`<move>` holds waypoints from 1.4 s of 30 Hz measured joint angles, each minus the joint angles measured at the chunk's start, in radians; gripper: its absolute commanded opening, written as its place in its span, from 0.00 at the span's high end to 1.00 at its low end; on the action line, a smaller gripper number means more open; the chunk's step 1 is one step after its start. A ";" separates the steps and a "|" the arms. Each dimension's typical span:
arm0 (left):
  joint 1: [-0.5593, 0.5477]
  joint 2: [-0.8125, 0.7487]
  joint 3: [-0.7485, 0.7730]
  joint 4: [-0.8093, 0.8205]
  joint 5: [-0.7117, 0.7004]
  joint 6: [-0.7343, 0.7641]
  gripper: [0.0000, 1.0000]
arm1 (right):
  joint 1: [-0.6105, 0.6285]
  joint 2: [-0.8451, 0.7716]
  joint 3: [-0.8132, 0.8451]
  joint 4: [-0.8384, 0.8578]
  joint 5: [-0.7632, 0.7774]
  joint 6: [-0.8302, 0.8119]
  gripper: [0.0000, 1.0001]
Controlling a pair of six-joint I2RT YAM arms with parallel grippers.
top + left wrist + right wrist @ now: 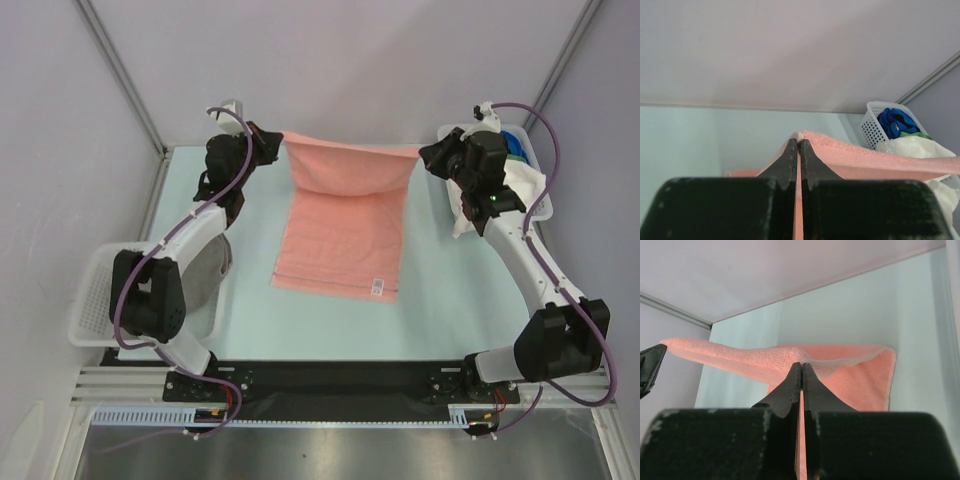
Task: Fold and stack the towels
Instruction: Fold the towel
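A salmon pink towel (345,225) hangs between my two grippers at the back of the table, its lower part lying flat with a small white tag near the front edge. My left gripper (276,140) is shut on the towel's far left corner (802,136). My right gripper (428,153) is shut on the far right corner (805,365). The top edge is stretched and raised between them. A blue towel (895,122), a green one (915,135) and a white one (912,147) lie in the right basket. A grey towel (205,275) lies in the left basket.
A white lattice basket (535,165) stands at the back right under my right arm. Another white lattice basket (90,300) stands at the left edge. Grey walls close in the table at the back and sides.
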 measured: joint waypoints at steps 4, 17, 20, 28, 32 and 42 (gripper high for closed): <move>0.000 -0.033 -0.072 0.012 0.004 -0.015 1.00 | 0.006 -0.046 -0.055 -0.001 0.001 0.001 1.00; 0.000 -0.142 -0.190 0.011 -0.002 -0.029 1.00 | 0.049 -0.147 -0.178 -0.010 0.019 0.016 1.00; 0.000 -0.187 -0.212 0.011 -0.005 -0.029 1.00 | 0.069 -0.175 -0.202 -0.010 0.034 0.017 1.00; 0.001 -0.283 -0.387 0.030 0.009 -0.057 1.00 | 0.082 -0.226 -0.302 -0.017 0.048 0.026 1.00; 0.001 -0.299 -0.491 0.032 0.022 -0.080 1.00 | 0.083 -0.246 -0.344 -0.034 0.048 0.027 1.00; -0.007 -0.389 -0.570 0.014 0.023 -0.101 1.00 | 0.111 -0.346 -0.476 -0.043 0.046 0.053 1.00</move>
